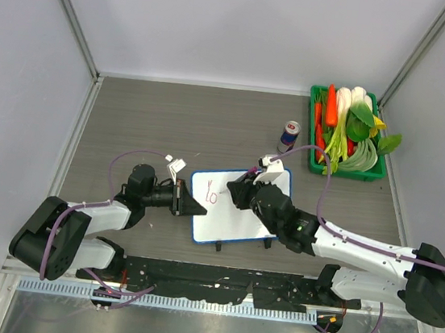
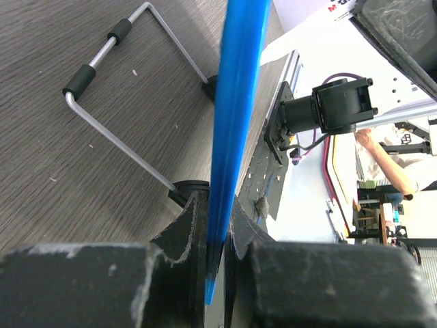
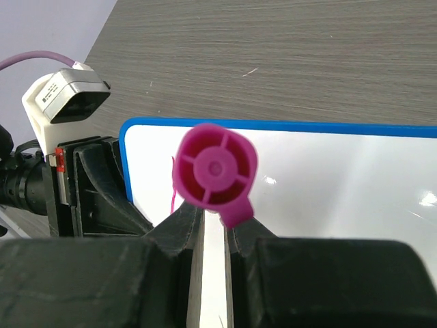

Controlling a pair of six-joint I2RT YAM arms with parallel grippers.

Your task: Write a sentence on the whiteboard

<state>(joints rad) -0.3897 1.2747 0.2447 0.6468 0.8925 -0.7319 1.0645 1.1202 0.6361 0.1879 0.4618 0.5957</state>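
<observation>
At the whiteboard's [image 1: 236, 221] left edge, my left gripper [image 1: 198, 208] is pinched almost fully closed on the thin blue rim [image 2: 235, 137]. The left wrist view shows the rim edge-on, clamped between both fingers [image 2: 188, 229]. The board itself sits on the dark wood-grain table [image 1: 171, 120], skewed a little. Its two black clips [image 1: 218, 247] are on its near long edge. Over the board's far half, my right gripper [image 1: 240, 191] is closed on a pink marker [image 3: 215, 174]. The right wrist view shows its round end standing up between the fingers, and I cannot see the tip. The sentence [image 1: 212, 192] so far is the reddish letters "Yo" on the board's left half, just left of the right gripper. Well beyond the board's far-right corner stand a drink can [image 1: 289, 136] and a green crate [image 1: 314, 157] of vegetables.
</observation>
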